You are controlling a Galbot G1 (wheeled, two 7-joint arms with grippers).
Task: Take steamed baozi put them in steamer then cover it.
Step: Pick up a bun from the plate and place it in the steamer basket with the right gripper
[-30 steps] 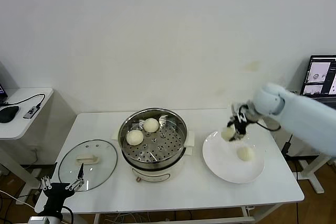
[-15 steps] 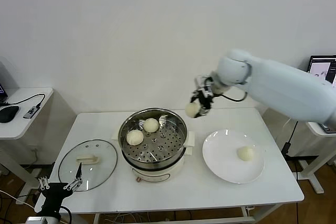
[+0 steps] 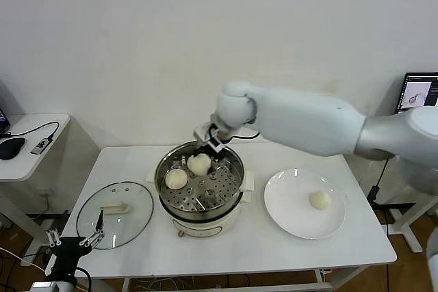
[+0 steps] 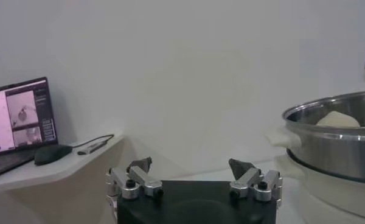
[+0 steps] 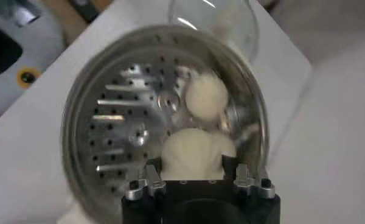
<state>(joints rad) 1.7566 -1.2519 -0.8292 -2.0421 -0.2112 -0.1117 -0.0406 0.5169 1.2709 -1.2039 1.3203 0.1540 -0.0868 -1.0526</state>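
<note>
Baozi number three (image 3: 200,163) hangs in the right gripper (image 3: 205,148) over the far part of the steamer (image 3: 198,181), still above the rim, and the right wrist view shows the fingers (image 5: 147,178) pressed in on either side of the soft bun (image 5: 193,154), so the pincer is closed on it. Inside the pot one more bun (image 3: 176,179) is plain to see on the near left of the tray; another may lie hidden behind the held one, which cannot be told from here. The likely trouble is a release directly onto or against a neighbouring bun, so that the dough squashes, sticks or rolls against the steel wall; a squeeze held too hard could also dent the bun, and a gripper lowered carelessly could knock the rim. The last baozi (image 3: 319,200) waits on the white plate (image 3: 287,217) to the right, well apart from the pot. The right arm reaches across from the right side, wrist bent down over the pot. The left gripper (image 3: 76,242) is held up at the near left, fingers spread and holding nothing, just beside the cover (image 3: 114,214) lying flat on the table (image 3: 239,254).
</note>
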